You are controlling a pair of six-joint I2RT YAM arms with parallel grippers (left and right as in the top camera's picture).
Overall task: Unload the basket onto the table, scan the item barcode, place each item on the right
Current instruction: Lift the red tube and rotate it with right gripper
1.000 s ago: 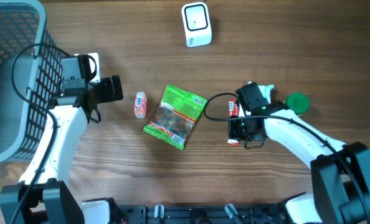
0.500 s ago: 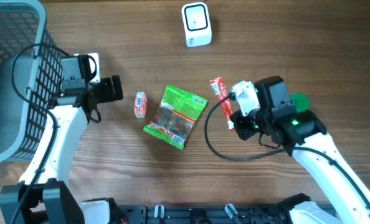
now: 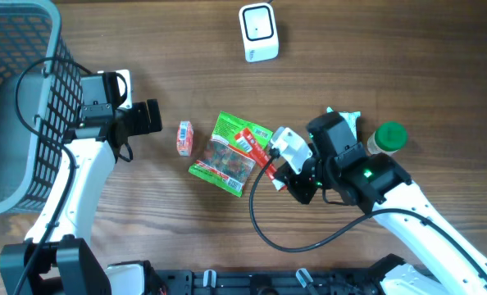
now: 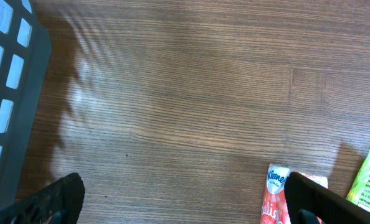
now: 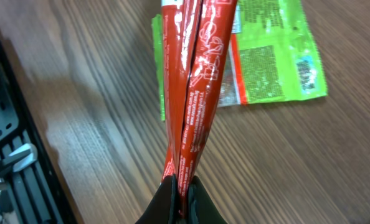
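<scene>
— What lies where on the table (image 3: 391,49)?
— The basket (image 3: 14,106) stands far left. My left gripper (image 3: 151,116) is beside it, then the tissue pack (image 3: 184,138), then the snack bag (image 3: 227,156).
— And your right side?
— My right gripper (image 5: 180,198) pinches the stick packet (image 5: 194,74) above the bag's right edge. The scanner (image 3: 258,33) sits behind, the bottle (image 3: 389,136) further right.

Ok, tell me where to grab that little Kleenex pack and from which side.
Take the Kleenex pack across its narrow width at mid-length, coming straight down from above. It lies flat on the table, long and slim, with bare wood along both long edges; the green snack bag lies apart. The open left gripper is nearest.
</scene>
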